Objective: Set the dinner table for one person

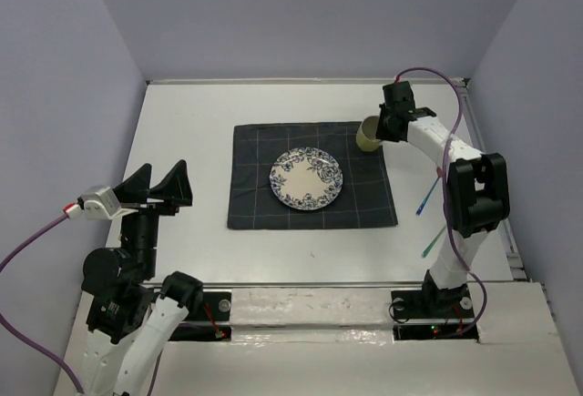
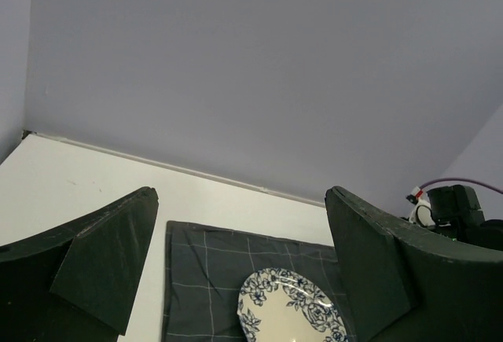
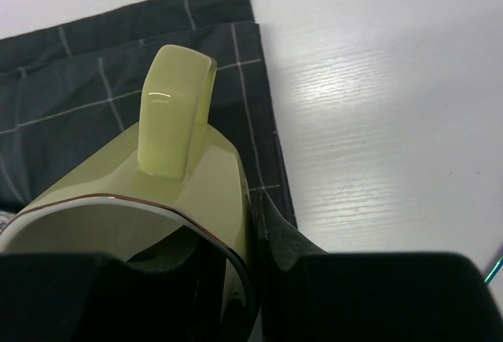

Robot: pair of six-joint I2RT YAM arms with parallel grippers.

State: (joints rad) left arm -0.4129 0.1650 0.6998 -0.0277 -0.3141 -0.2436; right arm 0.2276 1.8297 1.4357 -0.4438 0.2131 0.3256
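The dinner table [image 1: 182,123], a large flat white rectangular top with a matte surface, fills the floor of the scene between pale walls. A dark grey checked cloth placemat [image 1: 255,196] lies flat at its middle. The 2 arms rise from the near edge, 1 at each side.

The left gripper [image 1: 157,185] hangs over the left part of the table, well apart from the placemat, with its jaws spread wide and nothing between them.

A round white ceramic plate with a blue floral pattern [image 1: 306,178] sits at the centre of the placemat.

The right gripper [image 1: 383,129] reaches to the placemat's far right corner and is clamped on the wall of a pale green ceramic mug [image 1: 368,134], 1 finger inside the rim and 1 outside. In the right wrist view the mug's handle [image 3: 174,110] points away from the gripper. Whether the mug rests on the cloth or is lifted off it cannot be told.

On the bare table right of the placemat lie 2 thin items, 1 blue [image 1: 424,198] and, nearer, 1 green [image 1: 432,243]; they are too small to identify.
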